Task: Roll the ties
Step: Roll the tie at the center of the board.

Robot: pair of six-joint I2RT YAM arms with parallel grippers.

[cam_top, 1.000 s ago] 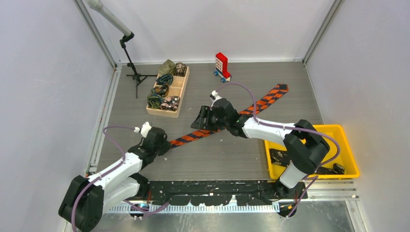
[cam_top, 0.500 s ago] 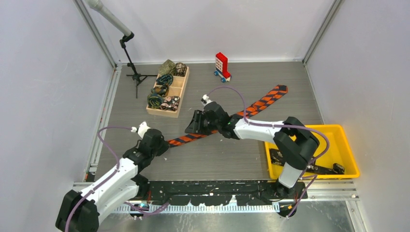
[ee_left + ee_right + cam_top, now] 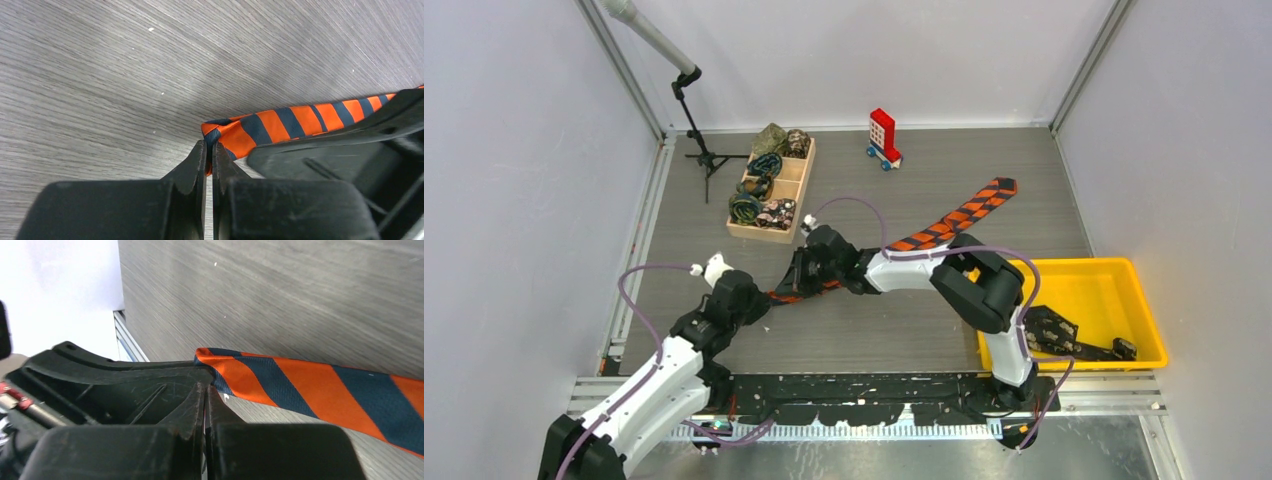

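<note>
Both arms stretch low, side by side. R gripper is shut and empty, while L gripper (image 3: 209, 148) pinches tight on the orange-and-black tie (image 3: 954, 222) near one end. Rest lies diagonal on grey table (image 3: 874, 330), pale walls (image 3: 874, 60) around.

**A Grey Table Inside Pale Walls**

The table top (image 3: 874, 335) is grey, with thin lines like wood. Three plain, pale walls stand around it: a back wall (image 3: 854, 50), a left wall (image 3: 514, 200) and a right wall (image 3: 1184, 150). A shiny metal post (image 3: 619, 65) goes up in the far left corner, and another post (image 3: 1084, 60) in the far right corner. A black stand (image 3: 701, 150) with three legs sits by the left post. A metal rail (image 3: 844, 428) runs along the near edge. The light is soft and even.
</note>
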